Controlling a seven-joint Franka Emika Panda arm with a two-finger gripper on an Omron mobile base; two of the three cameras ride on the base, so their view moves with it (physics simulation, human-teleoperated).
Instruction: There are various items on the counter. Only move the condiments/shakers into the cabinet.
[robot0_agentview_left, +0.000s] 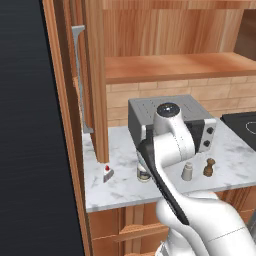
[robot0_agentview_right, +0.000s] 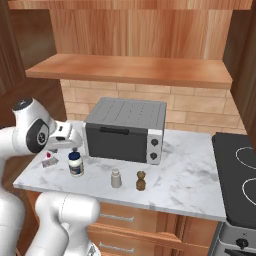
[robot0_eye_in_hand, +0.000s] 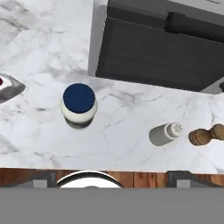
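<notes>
A white robot arm reaches over a marbled tabletop (robot0_agentview_right: 185, 180) in a wood-panelled kitchen, its claw (robot0_agentview_right: 64, 136) hanging above the left end of the slab with nothing between its fingers; the jaws stand wide apart. Directly below, seen from the hand, a white jar (robot0_eye_in_hand: 78, 106) with a dark blue lid stands upright on the stone, just in front of the left corner of a dark grey toaster oven (robot0_agentview_right: 125, 130). To the jar's right, near the front edge, a small grey shaker (robot0_agentview_right: 116, 178) and a brown pepper mill (robot0_agentview_right: 141, 181) stand side by side, close but not touching. To the jar's left lies a tiny red-topped white wedge (robot0_agentview_right: 48, 159). All four items rest on the tabletop. Above the brick backsplash, the cabinet (robot0_agentview_right: 130, 69) shows a plank shelf and a panelled wood back. A black cooktop (robot0_agentview_right: 240, 175) sits at the right end.
</notes>
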